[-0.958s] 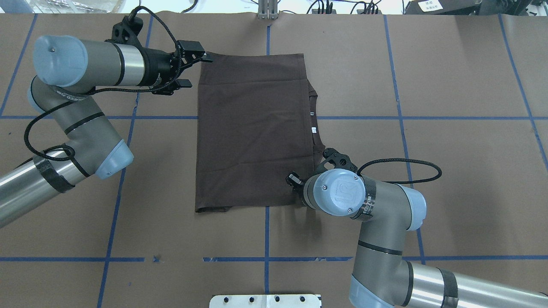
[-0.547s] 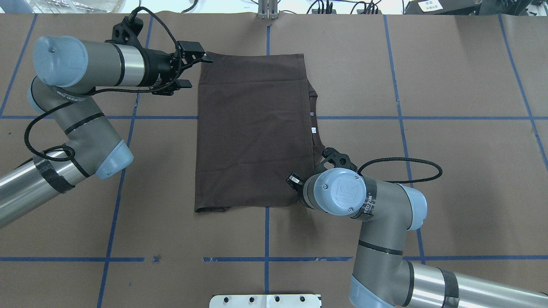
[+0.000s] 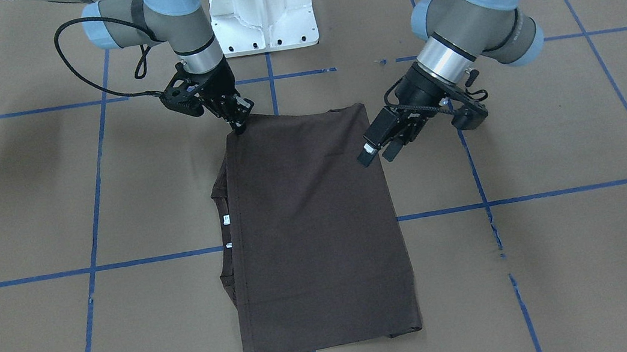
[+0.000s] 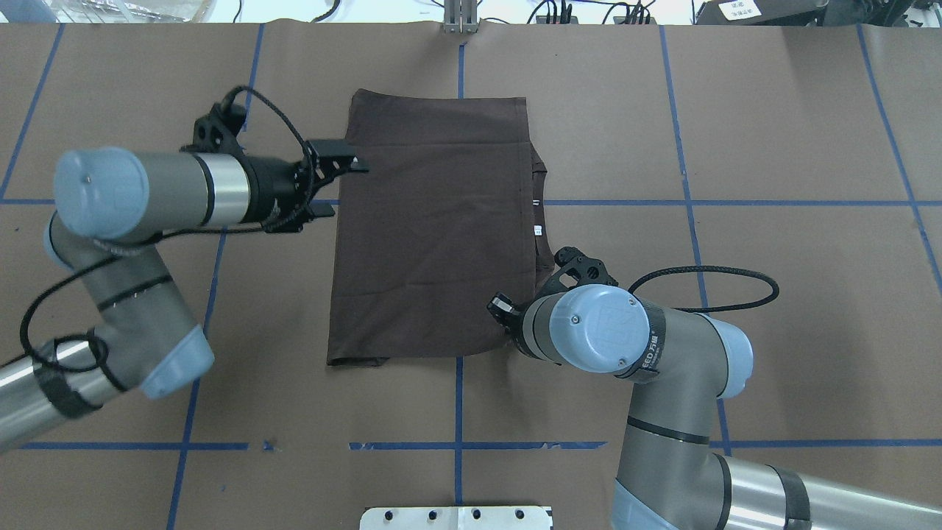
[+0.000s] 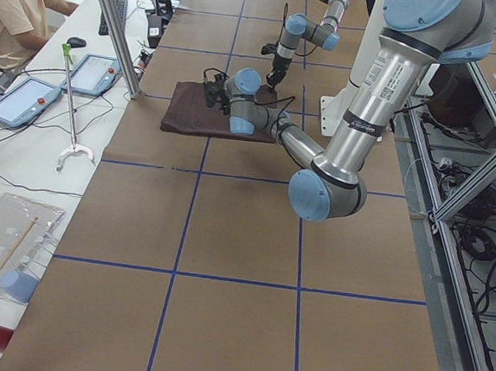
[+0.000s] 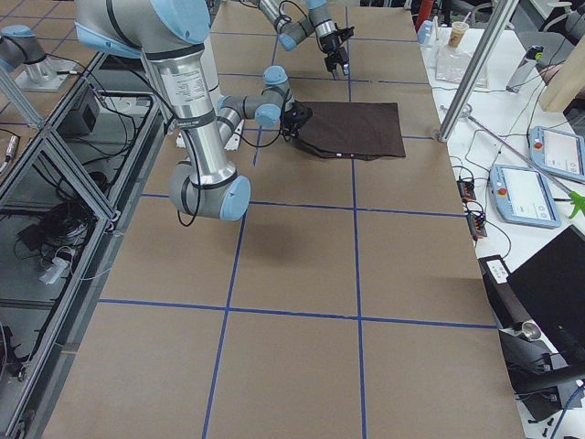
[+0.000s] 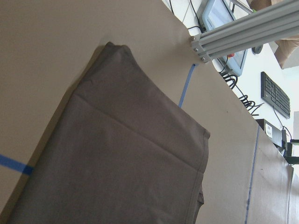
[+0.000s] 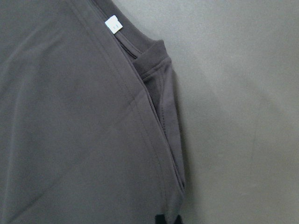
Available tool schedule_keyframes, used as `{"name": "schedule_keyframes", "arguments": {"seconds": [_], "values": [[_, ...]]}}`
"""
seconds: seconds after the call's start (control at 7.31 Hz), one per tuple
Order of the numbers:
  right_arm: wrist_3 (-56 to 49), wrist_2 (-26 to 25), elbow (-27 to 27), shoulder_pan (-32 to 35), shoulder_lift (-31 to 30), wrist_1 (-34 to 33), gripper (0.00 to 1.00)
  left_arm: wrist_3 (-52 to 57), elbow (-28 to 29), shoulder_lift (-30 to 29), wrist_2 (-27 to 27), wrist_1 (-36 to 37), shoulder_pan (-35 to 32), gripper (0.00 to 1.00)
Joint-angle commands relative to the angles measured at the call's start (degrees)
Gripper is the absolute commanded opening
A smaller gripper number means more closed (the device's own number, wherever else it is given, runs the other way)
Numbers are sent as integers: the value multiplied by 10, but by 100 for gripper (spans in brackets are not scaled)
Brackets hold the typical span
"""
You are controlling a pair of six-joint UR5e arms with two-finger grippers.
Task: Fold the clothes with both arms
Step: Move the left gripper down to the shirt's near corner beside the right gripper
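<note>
Table (image 4: 773, 147): left tool (image 3: 376, 154) spread above T-shirt (image 3: 314, 230) edge; right tool (image 3: 238, 124) pinches corner.

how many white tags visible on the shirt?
2, both at the collar edge of the T-shirt: near tag toward the robot, far tag just beyond it. Others may be folded under.

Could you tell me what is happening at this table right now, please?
The robot is folding a dark brown T-shirt, which lies on the paper-covered table already folded into a neat rectangle. The right gripper is down at the shirt's near right corner and looks closed on the cloth. The left gripper is open at the shirt's left edge, holding nothing.
</note>
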Motion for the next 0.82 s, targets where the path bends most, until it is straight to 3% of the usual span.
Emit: {"name": "schedule_keyframes", "arguments": {"seconds": [0.0,0.14,0.27,0.55,0.68], "values": [[0,1,19,2,-13,1,0,-18,-104,62,117,143,120,100],[0,2,20,1,-17,2,0,-20,-104,62,119,215,149,100],[0,2,20,0,-16,3,0,-22,-99,58,119,241,159,99],[0,2,20,0,-16,4,0,-29,-92,61,119,243,166,94],[0,2,20,1,-17,4,0,-42,-83,59,119,243,181,85]]}}
